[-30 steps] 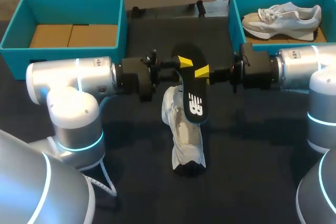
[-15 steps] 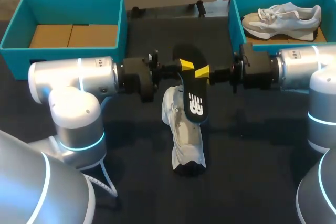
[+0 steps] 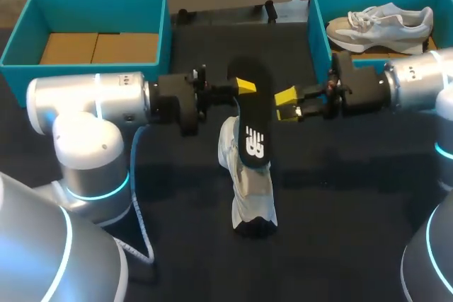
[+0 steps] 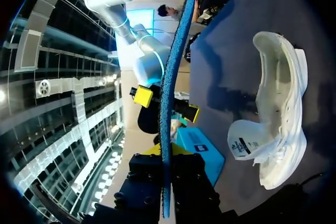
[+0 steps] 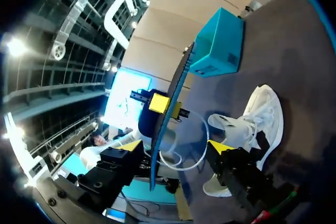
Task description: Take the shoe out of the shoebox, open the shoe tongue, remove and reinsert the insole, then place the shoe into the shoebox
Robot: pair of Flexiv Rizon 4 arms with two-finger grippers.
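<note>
My left gripper (image 3: 239, 88) is shut on the upper end of the black insole (image 3: 252, 122), which hangs upright over the white shoe (image 3: 248, 182) lying on the dark table. In the left wrist view the insole (image 4: 169, 93) shows edge-on, blue underneath, clamped in my left gripper (image 4: 165, 174), with the shoe (image 4: 278, 124) beside it. My right gripper (image 3: 289, 102) stands open just right of the insole, not touching it. In the right wrist view the insole (image 5: 169, 111) stands ahead of the open right gripper (image 5: 176, 149), and the shoe (image 5: 252, 121) lies beyond.
A teal shoebox (image 3: 21, 40) with a cardboard floor stands at the back left. A second teal box (image 3: 318, 15) at the back right holds another pale shoe (image 3: 379, 22). Bare dark table lies in front of the shoe and to both sides of it.
My right gripper has let go of the insole, opened wide and drawn back to the right. The left gripper closed on the insole and now holds it alone, shifted slightly left.
</note>
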